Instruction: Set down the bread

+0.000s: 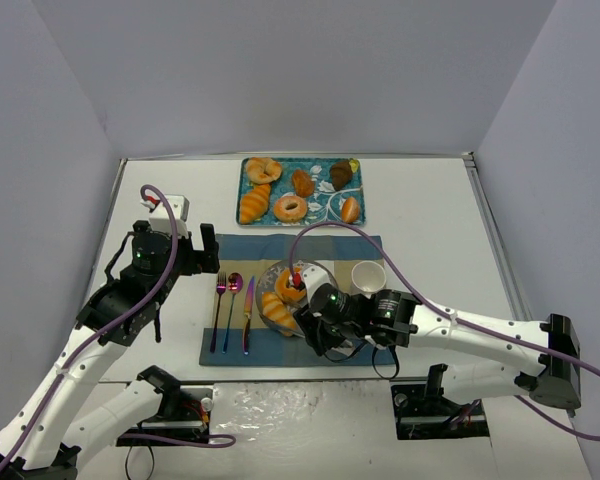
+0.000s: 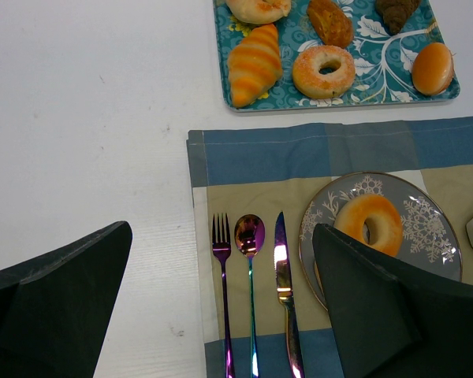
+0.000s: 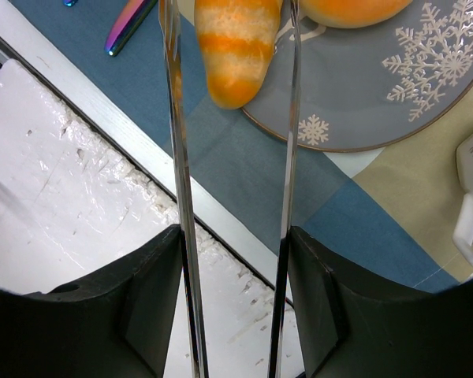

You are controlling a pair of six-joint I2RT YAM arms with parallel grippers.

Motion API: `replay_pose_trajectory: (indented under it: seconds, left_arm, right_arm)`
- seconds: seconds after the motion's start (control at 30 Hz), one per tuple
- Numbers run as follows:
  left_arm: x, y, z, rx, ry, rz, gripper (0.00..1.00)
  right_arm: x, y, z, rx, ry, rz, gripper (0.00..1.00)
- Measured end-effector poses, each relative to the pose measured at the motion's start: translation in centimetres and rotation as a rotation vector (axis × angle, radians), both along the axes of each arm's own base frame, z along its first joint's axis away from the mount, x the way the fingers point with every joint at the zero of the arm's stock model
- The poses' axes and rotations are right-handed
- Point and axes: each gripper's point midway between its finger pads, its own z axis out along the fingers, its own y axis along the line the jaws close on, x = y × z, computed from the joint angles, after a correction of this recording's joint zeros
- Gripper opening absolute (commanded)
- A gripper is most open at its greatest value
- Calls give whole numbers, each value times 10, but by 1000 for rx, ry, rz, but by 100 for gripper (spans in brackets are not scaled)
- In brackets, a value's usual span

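Observation:
A grey snowflake plate on the placemat holds both breads: a round ring-topped bun and a long ridged orange roll. My right gripper is shut on metal tongs. In the right wrist view the two tong arms run either side of the roll, whose near end overhangs the plate rim. I cannot tell whether the tongs squeeze it. The bun lies just beyond. My left gripper is open and empty above the cutlery, left of the bun.
A teal tray at the back holds several other pastries, among them a striped croissant and a glazed ring donut. A fork, spoon and knife lie left of the plate. A white cup stands to its right.

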Motion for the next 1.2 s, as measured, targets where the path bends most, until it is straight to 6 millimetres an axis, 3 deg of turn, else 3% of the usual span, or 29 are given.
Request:
replay_pose_trajectory:
  seconds: [0.4,0.47,0.57,0.73,0.87,1.0,1.2]
  left_arm:
    - [0,-1,0,0,0,-5,97]
    - [0,-1,0,0,0,-5,97]
    - [-1,-1,0,1,1,-5,97]
    - [-1,-1,0,1,1,-5,97]
    - [-1,-1,-1,2,3,-5,97]
    - [-1,-1,0,1,2,-5,97]
    - [-2,-1,0,0,0,-6,97]
  right_arm:
    - [27,5,42,58,-114,-84,53]
    - [39,3,50,67,-130,-127,53]
    - [73,-10,62,73,-167,-247,54]
    - [155,-57,80,74,-222,-531,54]
    - [208,-97,86,76,-247,-711,54]
    - [251,-141,80,59,-245,-854,54]
    - [305,-208,48,-13,-208,-1040,53]
